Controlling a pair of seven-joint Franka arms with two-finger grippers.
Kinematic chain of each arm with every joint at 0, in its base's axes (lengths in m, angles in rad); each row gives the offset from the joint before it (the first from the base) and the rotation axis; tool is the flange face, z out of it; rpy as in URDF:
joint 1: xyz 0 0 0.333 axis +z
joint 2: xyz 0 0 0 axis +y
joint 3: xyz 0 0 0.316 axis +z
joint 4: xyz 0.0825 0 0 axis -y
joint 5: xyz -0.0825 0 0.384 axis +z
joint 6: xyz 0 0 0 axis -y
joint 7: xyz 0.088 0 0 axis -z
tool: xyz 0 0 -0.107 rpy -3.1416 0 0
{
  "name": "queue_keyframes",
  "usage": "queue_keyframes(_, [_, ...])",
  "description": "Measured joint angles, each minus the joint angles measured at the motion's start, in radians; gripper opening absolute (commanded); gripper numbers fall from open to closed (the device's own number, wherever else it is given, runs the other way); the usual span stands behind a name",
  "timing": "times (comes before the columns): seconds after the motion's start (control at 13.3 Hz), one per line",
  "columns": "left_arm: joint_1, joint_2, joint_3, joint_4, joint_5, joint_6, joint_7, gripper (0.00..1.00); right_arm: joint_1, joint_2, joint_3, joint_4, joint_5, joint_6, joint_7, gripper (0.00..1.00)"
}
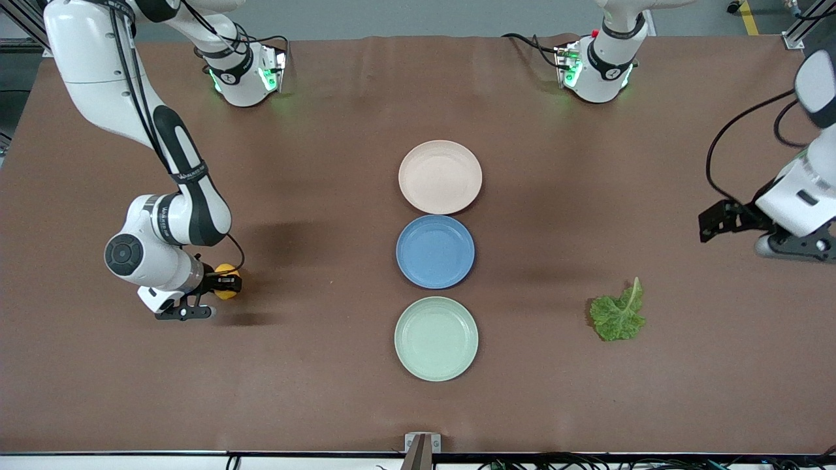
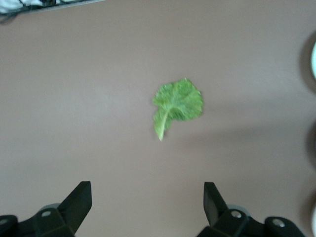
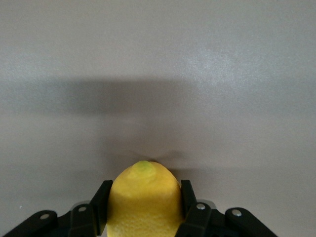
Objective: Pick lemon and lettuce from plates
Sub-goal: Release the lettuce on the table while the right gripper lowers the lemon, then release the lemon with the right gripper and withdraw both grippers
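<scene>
My right gripper (image 1: pixel 228 284) is shut on the yellow lemon (image 1: pixel 226 271), low over bare table toward the right arm's end. In the right wrist view the lemon (image 3: pixel 143 210) sits between the two black fingers (image 3: pixel 97 207), tip pointing outward. The green lettuce (image 1: pixel 618 314) lies flat on the table toward the left arm's end, level with the mint green plate (image 1: pixel 435 365). My left gripper (image 1: pixel 710 223) hangs open and empty above the table, away from the leaf. The left wrist view shows the lettuce (image 2: pixel 177 102) ahead of its spread gripper (image 2: pixel 148 191). The pink-beige plate (image 1: pixel 439 176) is empty.
A blue plate (image 1: pixel 435 251) sits between the pink and green plates in a row down the table's middle; all three are empty. A small metal bracket (image 1: pixel 422 444) stands at the table edge nearest the front camera.
</scene>
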Motion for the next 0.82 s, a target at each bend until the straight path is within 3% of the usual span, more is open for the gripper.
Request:
queue_keyframes(0.3, [-0.006,-0.061,-0.028,0.029,-0.035,-0.109,-0.087,1.00,0.000,0.002,0.000,0.056,0.001,-0.058,0.000,1.00])
queue_keyframes(0.82, [-0.037,-0.177,-0.040,-0.012,-0.071,-0.226,-0.168,1.00,-0.018,-0.109,-0.049,0.352,-0.101,-0.603,-0.003,1.00])
